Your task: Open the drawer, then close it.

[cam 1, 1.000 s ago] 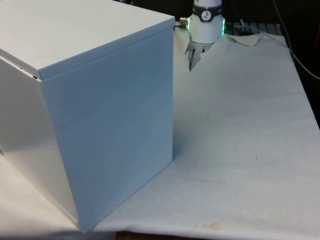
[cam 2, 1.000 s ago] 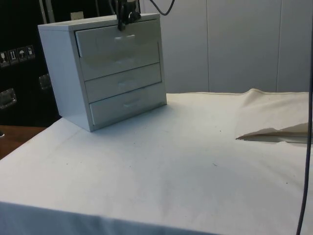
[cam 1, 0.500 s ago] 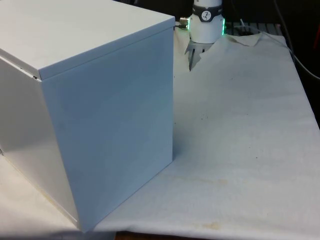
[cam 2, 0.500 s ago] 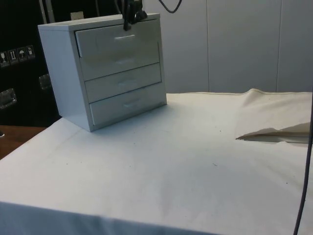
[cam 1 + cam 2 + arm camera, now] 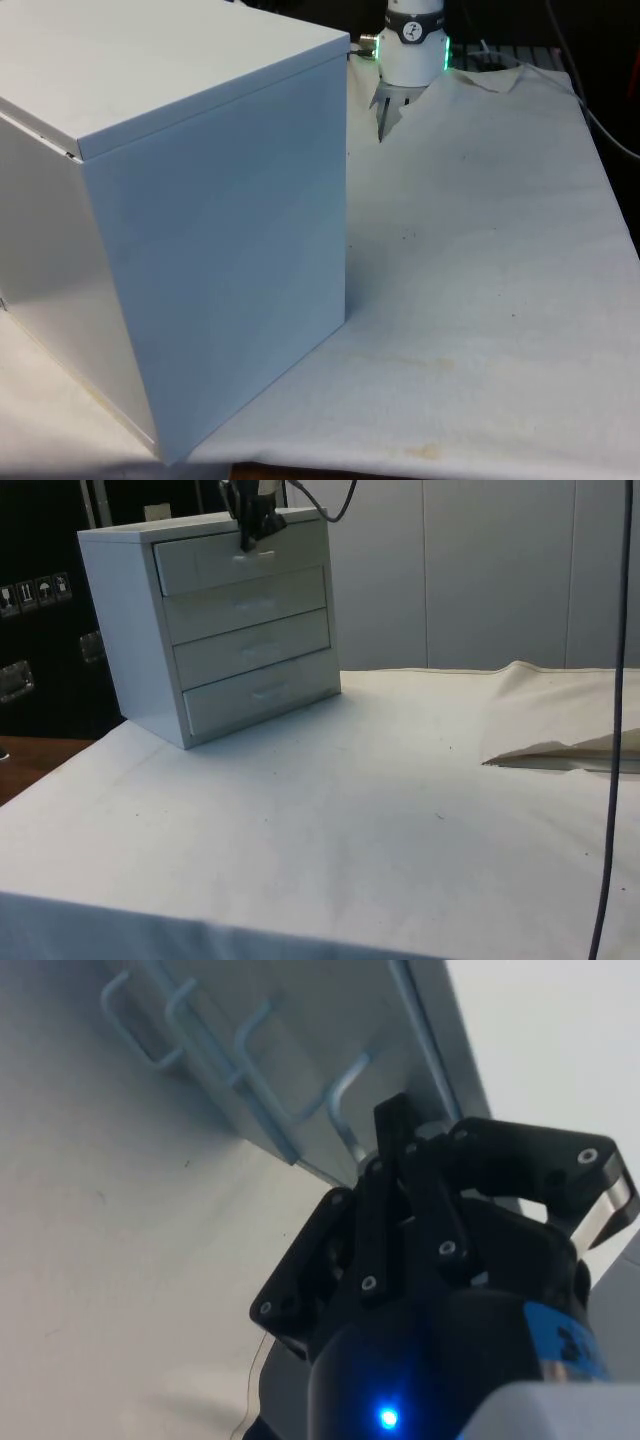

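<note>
- Right at the claw [image 5: 252, 538] tips sits the top drawer [image 5: 240, 558] handle [image 5: 345, 1110]; drawer stands slightly out from the chest [image 5: 215, 620].
- Claw reads as pressed together near the handle; a grip isn't clear.
- Risk: a slanted push could jam the drawer or slide the chest on the surface [image 5: 380, 810].

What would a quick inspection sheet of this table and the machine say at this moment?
Surface: white cloth, wrinkled, with a fold raised at one end.
Job's things: white chest of drawers with four drawers, the top one slightly open; top drawer.
Clutter: nothing seen.
Pincer: black pincer at the top drawer's handle.
Cables: dark cable hanging at the side view's edge.
Surroundings: pale panels behind the table, dark cabinets beside the chest.
</note>
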